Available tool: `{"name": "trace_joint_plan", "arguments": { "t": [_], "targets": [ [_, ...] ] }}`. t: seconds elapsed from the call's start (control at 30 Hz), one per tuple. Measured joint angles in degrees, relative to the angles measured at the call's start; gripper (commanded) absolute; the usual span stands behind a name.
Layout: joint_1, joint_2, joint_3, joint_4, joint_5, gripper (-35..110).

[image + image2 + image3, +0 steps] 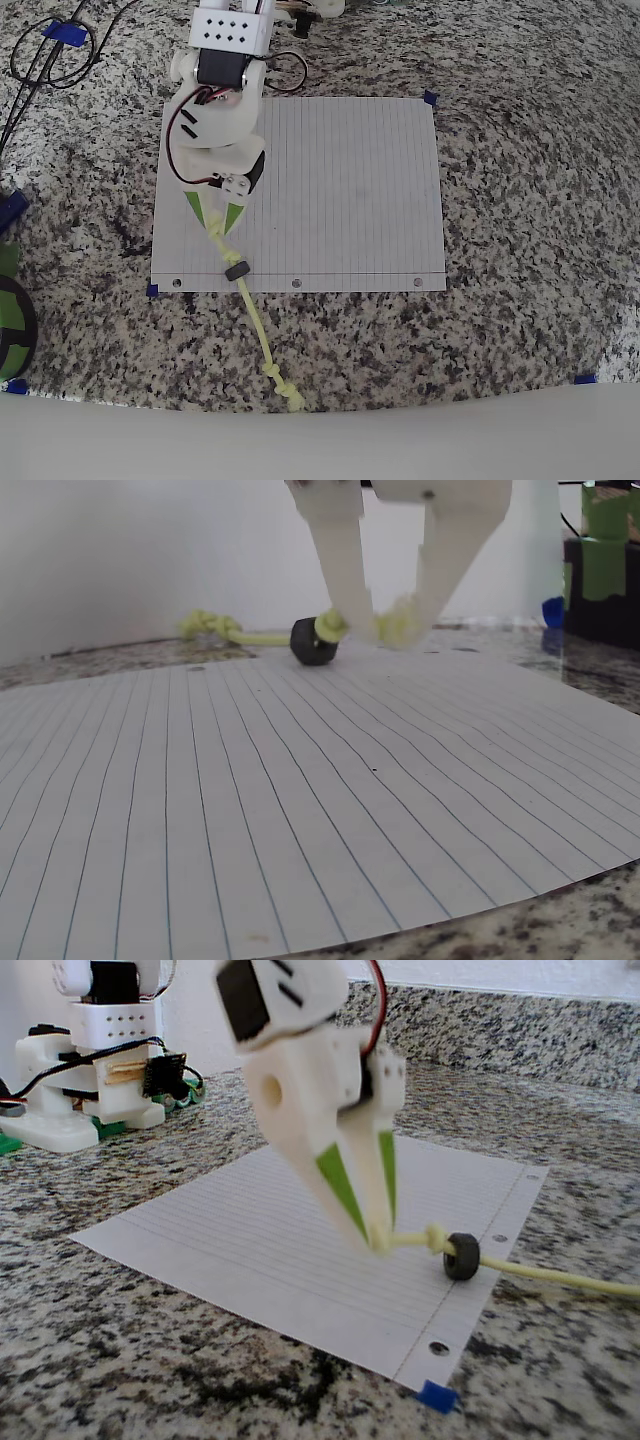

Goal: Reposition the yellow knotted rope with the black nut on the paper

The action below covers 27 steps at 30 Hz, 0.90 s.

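Pale yellow knotted rope [258, 330] threaded through black nut [237, 270], end pinched in closed gripper [217, 230], over paper [340, 180]

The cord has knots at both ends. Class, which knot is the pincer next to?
The knot over the paper, beside the black nut, sits just outside the pincer tips. The other knot lies off the sheet on the granite.

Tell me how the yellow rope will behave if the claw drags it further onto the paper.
Likely floppy: the yellow rope bends along its length behind the claw, so it should trail. The black nut will probably slide along, held by the knot.
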Motion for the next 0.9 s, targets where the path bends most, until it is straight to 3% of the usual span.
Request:
{"name": "trace_joint_plan", "arguments": {
  "t": [0.37,0.67,0.9],
  "targets": [
    [3.08,19.51,4.22,-2.90,-42.89,0],
    [6.59,48.78,24.96,-5.27,-59.59,0],
    [14.41,71.46,32.87,1.23,-73.83,0]
  ]
}}
